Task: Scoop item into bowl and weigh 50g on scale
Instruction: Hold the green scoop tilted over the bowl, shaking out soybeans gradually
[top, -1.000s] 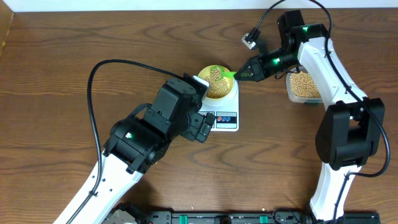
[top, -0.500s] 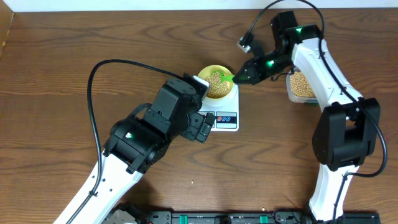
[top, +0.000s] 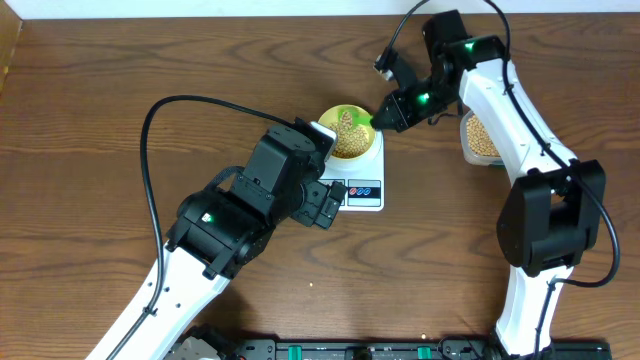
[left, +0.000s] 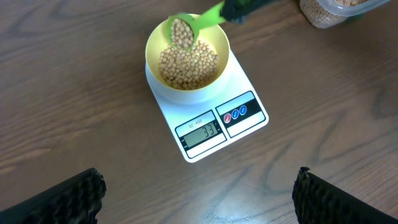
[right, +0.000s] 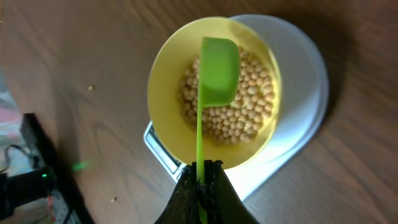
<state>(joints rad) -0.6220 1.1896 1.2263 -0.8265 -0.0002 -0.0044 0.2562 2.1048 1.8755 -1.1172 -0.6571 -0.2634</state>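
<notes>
The pale yellow bowl stands on the white scale, partly filled with tan beans. My right gripper is shut on the handle of a green scoop held over the bowl. In the left wrist view the scoop is tilted and holds beans above the bowl; the scale display reads 33. The right wrist view shows the scoop's back over the beans, the bowl and the gripper. My left gripper is open and empty, in front of the scale.
A clear plastic tub of beans stands to the right of the scale, under my right arm; it also shows at the top right of the left wrist view. My left arm lies close to the scale's left front.
My right arm has turned its wrist, keeping the scoop over the bowl. The left arm has not moved.
</notes>
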